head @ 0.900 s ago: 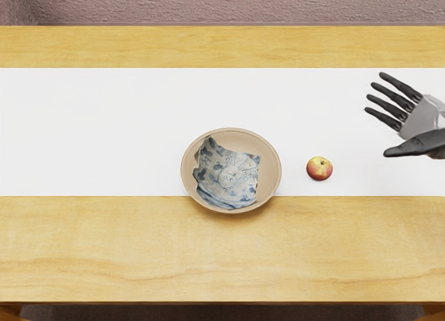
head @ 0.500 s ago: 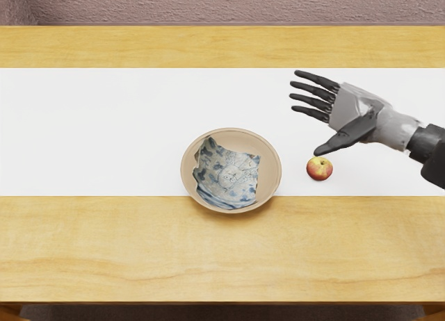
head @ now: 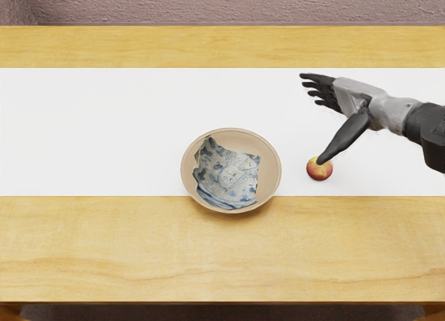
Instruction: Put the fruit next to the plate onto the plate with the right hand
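A small red and yellow apple (head: 320,170) lies on the white runner, a short way right of the plate (head: 268,158). The plate is a tan dish with a blue and white patterned centre. My right hand (head: 325,119) comes in from the right edge and hovers just above and behind the apple. Its fingers (head: 316,85) are spread and hold nothing. The thumb (head: 341,140) points down and left, with its tip at the apple's top edge. No left arm shows.
A white runner (head: 104,133) crosses a wooden table (head: 208,251). A rough wall runs behind the table's far edge.
My right hand has come in from the right edge toward the apple and tilted down, bringing the thumb tip to the apple's top. Apple and plate have not moved.
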Tool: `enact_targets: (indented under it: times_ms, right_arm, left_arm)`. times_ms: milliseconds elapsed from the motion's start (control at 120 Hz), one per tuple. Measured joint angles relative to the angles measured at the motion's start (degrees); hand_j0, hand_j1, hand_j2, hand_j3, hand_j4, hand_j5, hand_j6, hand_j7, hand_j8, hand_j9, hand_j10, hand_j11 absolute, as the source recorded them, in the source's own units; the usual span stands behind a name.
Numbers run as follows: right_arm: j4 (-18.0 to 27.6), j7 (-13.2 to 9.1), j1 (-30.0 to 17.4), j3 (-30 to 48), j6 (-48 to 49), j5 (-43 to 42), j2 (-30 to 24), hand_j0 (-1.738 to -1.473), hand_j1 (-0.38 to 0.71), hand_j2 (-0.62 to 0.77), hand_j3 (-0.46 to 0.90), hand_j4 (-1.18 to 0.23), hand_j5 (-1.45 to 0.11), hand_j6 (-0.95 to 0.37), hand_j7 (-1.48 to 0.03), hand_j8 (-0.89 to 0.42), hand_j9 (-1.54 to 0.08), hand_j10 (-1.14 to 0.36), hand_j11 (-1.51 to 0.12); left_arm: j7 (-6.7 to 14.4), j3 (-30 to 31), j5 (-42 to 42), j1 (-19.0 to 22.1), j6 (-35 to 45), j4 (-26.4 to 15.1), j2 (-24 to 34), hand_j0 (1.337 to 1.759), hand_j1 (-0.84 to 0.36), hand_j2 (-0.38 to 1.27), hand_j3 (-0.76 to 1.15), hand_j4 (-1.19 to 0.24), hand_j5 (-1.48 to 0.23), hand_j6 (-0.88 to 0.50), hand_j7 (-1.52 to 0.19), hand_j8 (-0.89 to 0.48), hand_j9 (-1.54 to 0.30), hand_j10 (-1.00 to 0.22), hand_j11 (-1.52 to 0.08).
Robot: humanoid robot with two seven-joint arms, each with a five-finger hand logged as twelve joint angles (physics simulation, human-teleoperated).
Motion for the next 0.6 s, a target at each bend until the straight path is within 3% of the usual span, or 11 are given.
enact_targets:
  times_ms: [117, 317, 467, 600]
  right_arm:
    - [1.5, -0.3, 2.7, -1.7, -1.5, -1.3, 1.2, -1.658, -0.34, 0.00, 0.00, -0.01, -0.01, -0.01, -0.01, -0.01, -0.01, -0.01, -0.01]
    - [3.5, -0.5, 4.0, -12.4, -6.6, -2.0, -5.9, -1.658, -0.35, 0.00, 0.00, 0.00, 0.00, 0.00, 0.00, 0.00, 0.00, 0.00, 0.00]
    - [3.9, -0.5, 5.9, -18.4, -13.5, -12.9, -6.8, -1.658, -0.35, 0.00, 0.00, 0.00, 0.00, 0.00, 0.00, 0.00, 0.00, 0.00, 0.00]
    - [4.0, -0.5, 7.0, -23.0, -16.1, -16.8, -7.2, -1.658, -0.35, 0.00, 0.00, 0.00, 0.00, 0.00, 0.00, 0.00, 0.00, 0.00, 0.00]
  left_arm:
    - [0.0, 0.0, 0.0, 0.0, 0.0, 0.0, 0.0, 1.658, 0.34, 0.00, 0.00, -0.01, -0.01, -0.01, -0.01, -0.01, -0.01, -0.01, -0.01]
    - [0.0, 0.0, 0.0, 0.0, 0.0, -0.1, 0.0, 1.658, 0.34, 0.00, 0.00, -0.01, -0.01, -0.01, -0.01, -0.01, -0.01, -0.01, -0.01]
    - [0.0, 0.1, 0.0, -0.1, 0.0, -0.3, 0.0, 1.658, 0.34, 0.00, 0.00, -0.01, -0.01, -0.01, -0.01, -0.01, -0.01, -0.01, -0.01]
    - [0.0, 0.1, 0.0, -0.1, 0.0, -0.3, 0.0, 1.658, 0.34, 0.00, 0.00, -0.01, -0.01, -0.01, -0.01, -0.01, -0.01, -0.01, -0.01]
